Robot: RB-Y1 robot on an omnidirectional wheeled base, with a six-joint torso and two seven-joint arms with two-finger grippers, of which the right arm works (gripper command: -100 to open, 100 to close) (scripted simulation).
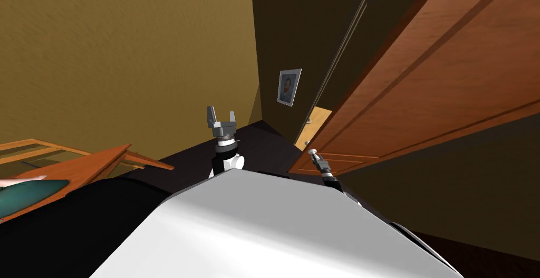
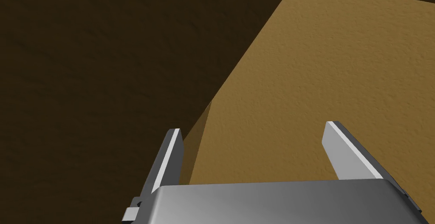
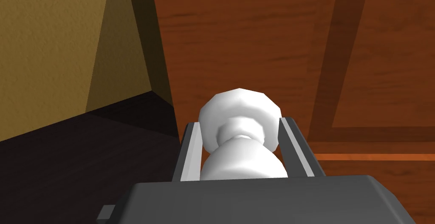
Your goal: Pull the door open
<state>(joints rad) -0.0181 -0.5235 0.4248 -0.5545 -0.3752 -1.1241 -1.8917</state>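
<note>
My right gripper (image 3: 240, 123) clamps the white door knob (image 3: 240, 106), its two fingers pressing the knob's sides. The knob sits at the low, near edge of the brown wooden door (image 1: 422, 79) on my right. The door stands ajar, angled off the dark wall, and a pale strip shows past its edge. A framed portrait (image 1: 289, 86) hangs on that wall beside the door. My left gripper (image 1: 221, 115) is raised in front of me, well apart from the door. Its fingers are spread wide with nothing between them, pointing toward the corner of the ochre wall (image 1: 121, 53).
</note>
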